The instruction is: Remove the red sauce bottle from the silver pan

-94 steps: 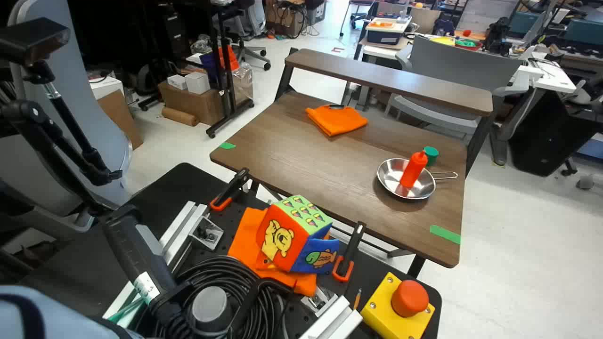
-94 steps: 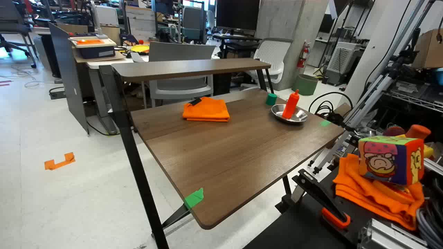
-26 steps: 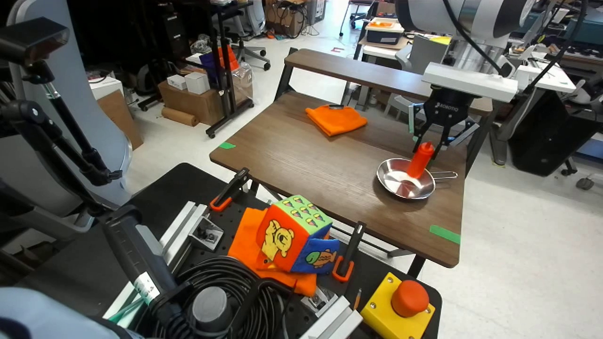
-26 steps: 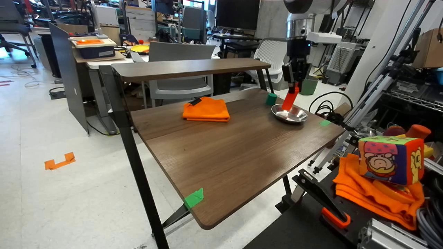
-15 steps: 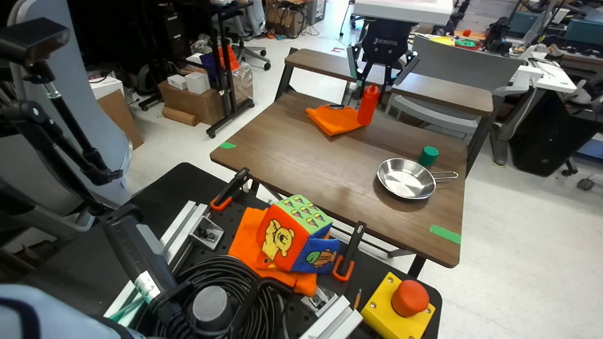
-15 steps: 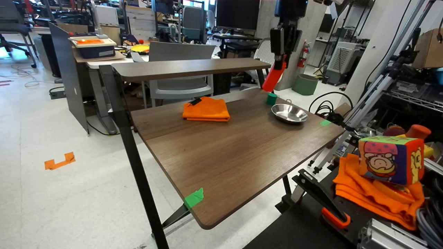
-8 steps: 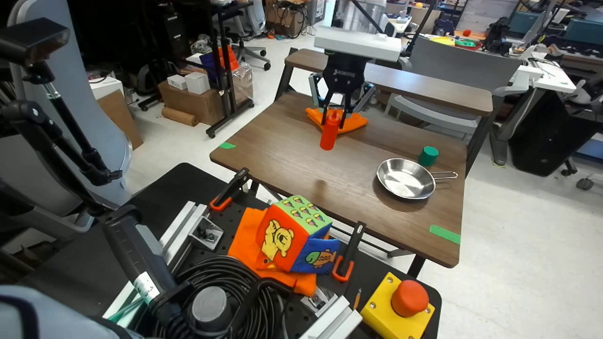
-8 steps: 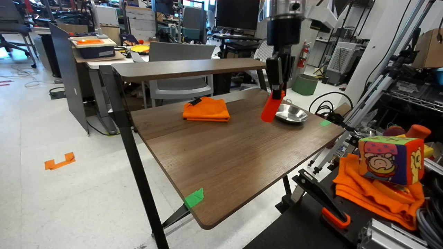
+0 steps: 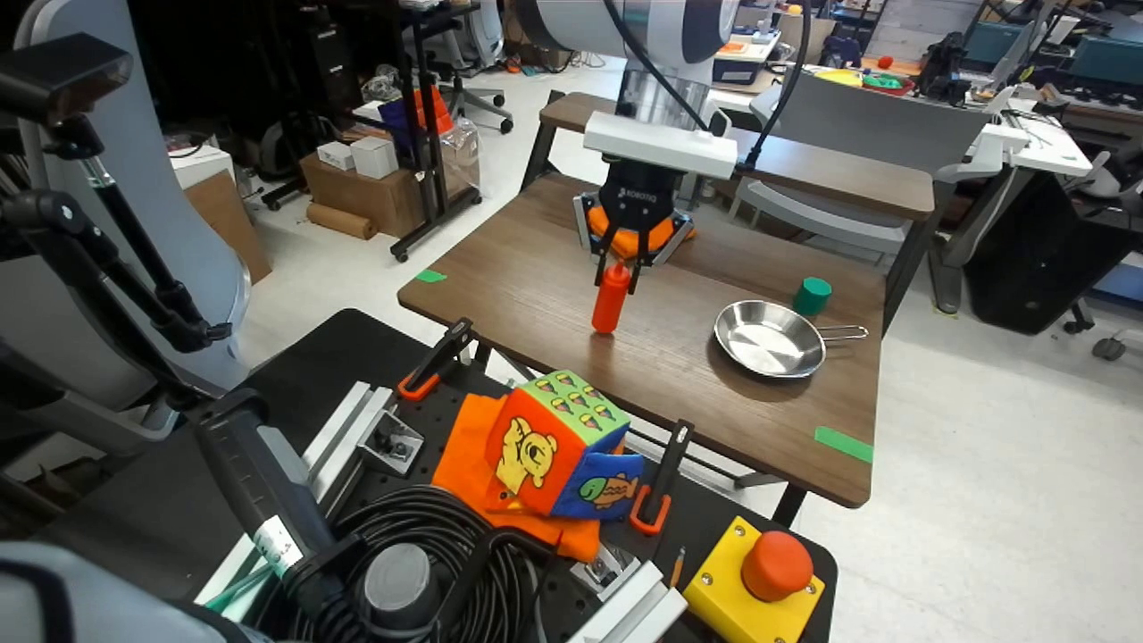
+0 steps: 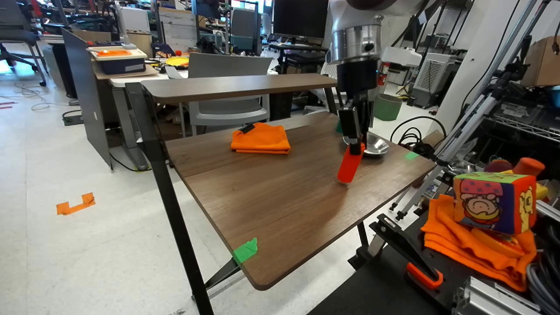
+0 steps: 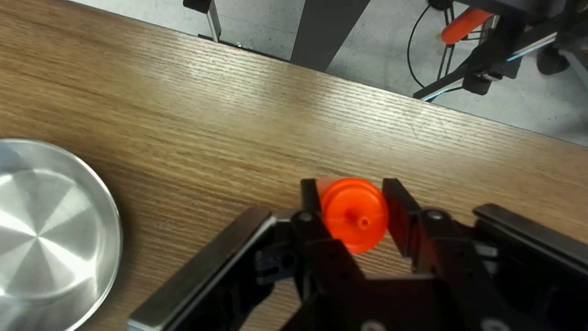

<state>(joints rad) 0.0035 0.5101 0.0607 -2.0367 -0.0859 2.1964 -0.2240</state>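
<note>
The red sauce bottle (image 9: 609,308) is outside the pan, over the brown tabletop in both exterior views. My gripper (image 9: 617,279) is shut on its upper part, fingers on either side. From above, the bottle's round top (image 11: 353,216) shows between the two fingers (image 11: 399,211). It leans in an exterior view, where the bottle's base (image 10: 347,177) is low over the wood; whether it touches I cannot tell. The silver pan (image 9: 770,338) stands with nothing in it, to the bottle's right; in the wrist view the pan (image 11: 50,230) is cut off at the left edge.
A small green object (image 9: 813,296) stands behind the pan. Folded orange cloth (image 10: 261,140) lies farther back on the table. A raised shelf (image 9: 804,174) spans the far side. Clamps and a colourful cube (image 9: 563,446) occupy the black surface beside the table.
The bottle, earlier standing in the pan, was gripped, lifted out and carried sideways away from it. Over the last half second the gripper has come lower with it, closer to the tabletop.
</note>
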